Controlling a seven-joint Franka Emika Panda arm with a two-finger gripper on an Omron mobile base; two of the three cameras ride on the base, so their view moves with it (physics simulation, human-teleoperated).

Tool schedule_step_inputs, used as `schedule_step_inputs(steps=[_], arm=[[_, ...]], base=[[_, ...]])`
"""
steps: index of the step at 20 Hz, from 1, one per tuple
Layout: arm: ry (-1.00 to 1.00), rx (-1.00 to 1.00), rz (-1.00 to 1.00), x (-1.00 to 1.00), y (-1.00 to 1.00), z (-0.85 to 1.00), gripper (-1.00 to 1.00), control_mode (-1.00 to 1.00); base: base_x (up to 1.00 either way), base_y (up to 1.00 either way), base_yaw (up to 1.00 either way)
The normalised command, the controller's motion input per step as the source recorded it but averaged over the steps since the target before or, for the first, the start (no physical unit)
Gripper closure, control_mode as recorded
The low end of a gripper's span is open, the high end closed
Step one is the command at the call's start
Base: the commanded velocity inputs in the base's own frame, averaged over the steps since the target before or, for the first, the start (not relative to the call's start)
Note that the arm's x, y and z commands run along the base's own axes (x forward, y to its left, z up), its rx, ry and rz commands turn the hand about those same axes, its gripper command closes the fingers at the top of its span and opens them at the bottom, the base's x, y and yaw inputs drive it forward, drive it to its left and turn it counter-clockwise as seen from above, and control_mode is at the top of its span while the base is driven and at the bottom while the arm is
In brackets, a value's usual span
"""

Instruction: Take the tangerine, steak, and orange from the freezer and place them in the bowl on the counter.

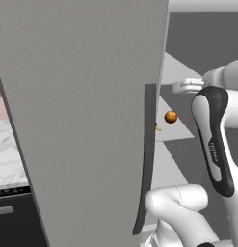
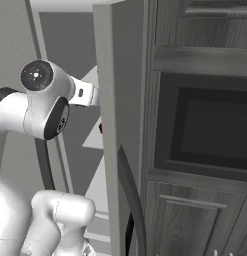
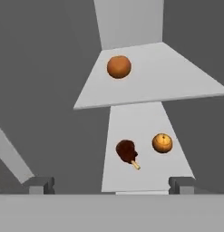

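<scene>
Gripper (image 3: pixel 109 185) wide open, holding nothing, in front of the open freezer (image 1: pixel 91 120).
Farther, on the lower shelf (image 3: pixel 131 127), the steak (image 3: pixel 126 150) lies just beside a small orange fruit (image 3: pixel 162 143), apart from it. Nearest, on the upper shelf (image 3: pixel 168 77), sits a round orange ball (image 3: pixel 119 66).

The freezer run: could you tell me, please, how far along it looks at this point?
Done: the freezer door stands open. In hand: the open gripper faces the shelves, holding nothing. Left: everything else. The round orange fruit sits on the nearer shelf; the steak and the small orange fruit lie side by side, apart, on the farther shelf. Nothing has been carried to the bowl yet.
</scene>
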Motion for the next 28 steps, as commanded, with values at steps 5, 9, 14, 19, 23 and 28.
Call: schedule_step_inputs(steps=[5, 9, 14, 19, 23, 28], arm=[[-0.19, 0.0, 0.0, 0.46, -0.12, 0.42, -1.0, -1.0], [-0.02, 0.0, 0.0, 0.38, -0.05, 0.5, -1.0, -1.0], [0.0, 0.0, 0.0, 0.37, 0.0, 0.42, -1.0, -1.0], [0.02, 0.0, 0.09, 0.45, -0.2, 0.08, -1.0, -1.0], [0.03, 0.0, 0.13, 0.44, -0.17, 0.0, -1.0, -1.0], [0.12, -0.01, 0.08, 0.46, -0.01, -0.01, -1.0, -1.0]], base=[[0.0, 0.0, 0.0], [0.0, 0.0, 0.0], [0.0, 0.0, 0.0], [0.0, 0.0, 0.0], [0.0, 0.0, 0.0], [0.0, 0.0, 0.0]])
